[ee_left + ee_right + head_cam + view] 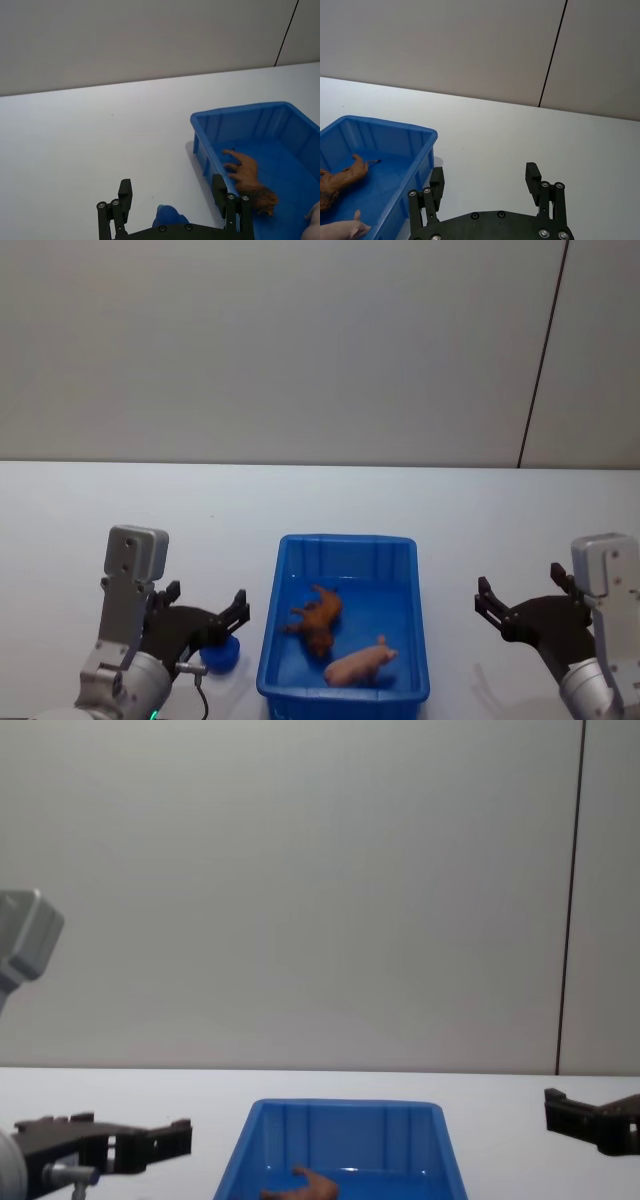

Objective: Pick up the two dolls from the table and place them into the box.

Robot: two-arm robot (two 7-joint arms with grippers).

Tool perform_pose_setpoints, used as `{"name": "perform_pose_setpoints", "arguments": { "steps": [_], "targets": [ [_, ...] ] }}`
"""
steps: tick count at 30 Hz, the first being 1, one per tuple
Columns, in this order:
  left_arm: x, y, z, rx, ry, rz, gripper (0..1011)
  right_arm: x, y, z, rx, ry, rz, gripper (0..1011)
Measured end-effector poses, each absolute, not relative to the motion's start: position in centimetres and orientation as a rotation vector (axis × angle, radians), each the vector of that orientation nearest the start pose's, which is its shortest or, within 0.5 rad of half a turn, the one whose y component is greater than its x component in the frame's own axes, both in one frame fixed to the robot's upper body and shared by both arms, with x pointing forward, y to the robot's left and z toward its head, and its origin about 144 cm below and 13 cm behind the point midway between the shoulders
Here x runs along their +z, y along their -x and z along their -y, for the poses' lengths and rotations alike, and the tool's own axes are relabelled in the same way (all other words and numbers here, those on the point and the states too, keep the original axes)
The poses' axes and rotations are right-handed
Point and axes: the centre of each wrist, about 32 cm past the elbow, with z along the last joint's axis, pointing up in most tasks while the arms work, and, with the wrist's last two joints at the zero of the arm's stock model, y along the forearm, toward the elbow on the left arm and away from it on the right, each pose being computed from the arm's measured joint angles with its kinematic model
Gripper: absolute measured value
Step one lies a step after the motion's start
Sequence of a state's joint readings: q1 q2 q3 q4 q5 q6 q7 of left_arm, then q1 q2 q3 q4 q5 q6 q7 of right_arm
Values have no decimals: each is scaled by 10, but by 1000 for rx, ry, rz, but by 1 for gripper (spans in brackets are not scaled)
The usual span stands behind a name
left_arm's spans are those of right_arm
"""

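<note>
The blue box (345, 540) stands on the white table (300, 500) in front of me. Two toy animals lie inside it: the reddish-brown one (316, 618) toward the left wall, the pale pink one (358, 665) near the front wall. My left gripper (207, 598) hovers just left of the box, open and holding nothing. My right gripper (520, 587) hangs to the right of the box, also open with nothing in it. The left wrist view shows the open left gripper (171, 186) beside the box (200, 122) and the brown toy animal. The right wrist view shows the open right gripper (485, 175).
A small blue piece (218, 652) sits under my left gripper. A plain grey wall with a dark vertical seam (540, 360) rises behind the table. Bare tabletop lies on both sides of the box and behind it.
</note>
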State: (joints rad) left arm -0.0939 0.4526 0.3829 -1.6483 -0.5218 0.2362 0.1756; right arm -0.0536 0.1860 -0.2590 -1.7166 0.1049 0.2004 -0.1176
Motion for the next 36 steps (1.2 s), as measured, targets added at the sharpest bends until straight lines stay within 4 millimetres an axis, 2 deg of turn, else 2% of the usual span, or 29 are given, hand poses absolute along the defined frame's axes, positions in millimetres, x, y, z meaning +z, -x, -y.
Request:
{"name": "perform_pose_setpoints", "arguments": {
  "steps": [36],
  "targets": [
    [1142,-481,-247,1312,-327,-313,1001,1159,-432,192,-1412,178,-39,1001]
  ]
}}
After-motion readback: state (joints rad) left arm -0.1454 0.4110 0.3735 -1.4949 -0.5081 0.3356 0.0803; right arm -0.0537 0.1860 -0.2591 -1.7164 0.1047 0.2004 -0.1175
